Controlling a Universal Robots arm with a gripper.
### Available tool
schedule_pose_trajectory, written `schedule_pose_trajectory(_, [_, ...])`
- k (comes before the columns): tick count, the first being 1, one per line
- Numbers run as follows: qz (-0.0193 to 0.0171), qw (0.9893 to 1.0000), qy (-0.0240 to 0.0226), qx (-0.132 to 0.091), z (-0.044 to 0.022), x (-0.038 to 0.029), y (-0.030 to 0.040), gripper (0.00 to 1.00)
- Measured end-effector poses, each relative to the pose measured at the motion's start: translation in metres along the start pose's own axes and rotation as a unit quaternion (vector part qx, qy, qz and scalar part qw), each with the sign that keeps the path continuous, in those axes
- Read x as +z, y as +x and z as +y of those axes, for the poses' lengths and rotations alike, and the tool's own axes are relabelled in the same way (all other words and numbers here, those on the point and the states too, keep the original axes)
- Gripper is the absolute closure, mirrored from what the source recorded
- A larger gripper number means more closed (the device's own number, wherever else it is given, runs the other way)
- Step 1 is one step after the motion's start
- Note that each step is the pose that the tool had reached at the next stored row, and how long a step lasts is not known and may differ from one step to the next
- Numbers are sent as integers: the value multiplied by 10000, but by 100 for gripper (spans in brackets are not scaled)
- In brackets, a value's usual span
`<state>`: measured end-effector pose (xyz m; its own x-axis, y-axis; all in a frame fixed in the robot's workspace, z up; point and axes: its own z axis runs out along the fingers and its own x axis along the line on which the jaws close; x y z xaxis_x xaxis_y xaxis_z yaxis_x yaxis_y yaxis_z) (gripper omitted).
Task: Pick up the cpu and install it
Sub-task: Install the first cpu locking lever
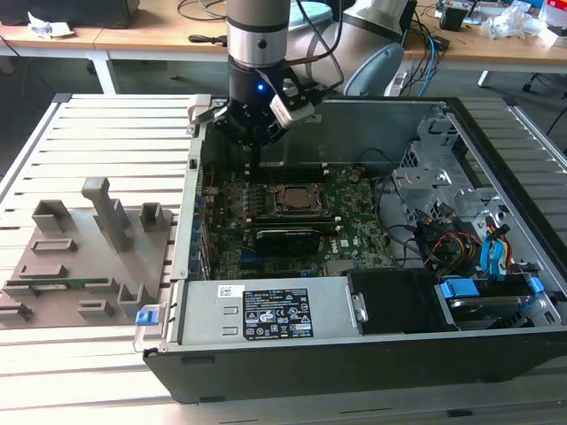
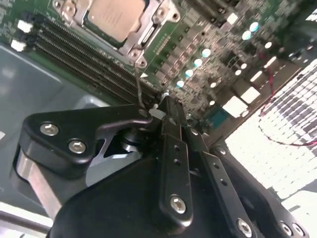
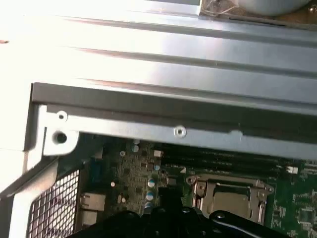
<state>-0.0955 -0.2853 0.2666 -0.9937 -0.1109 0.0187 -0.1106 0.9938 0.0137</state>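
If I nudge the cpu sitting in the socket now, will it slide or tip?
Probably neither. The cpu lies flat inside the socket's metal frame, which should block sliding. It looks thin, stiff and light, so it likely won't flex. Its smooth metal top may be slippery.

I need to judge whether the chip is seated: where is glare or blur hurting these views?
First wrist view: the case wall is blown out white, while the cpu in its socket stays readable. Second wrist view: the gripper looms dark and soft up close, and the cpu is slightly blurred. Exterior view: evenly lit, the cpu shows without glare.
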Motion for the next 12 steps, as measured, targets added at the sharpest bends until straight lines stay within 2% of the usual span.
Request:
schedule_pose_trajectory(3, [-1, 10000, -8, -1, 36, 25, -13, 89])
schedule_pose_trajectory(7, [-1, 10000, -8, 0, 26, 24, -102, 89])
schedule_pose_trajectory(12, [-1, 10000, -8, -1, 18, 23, -179, 89])
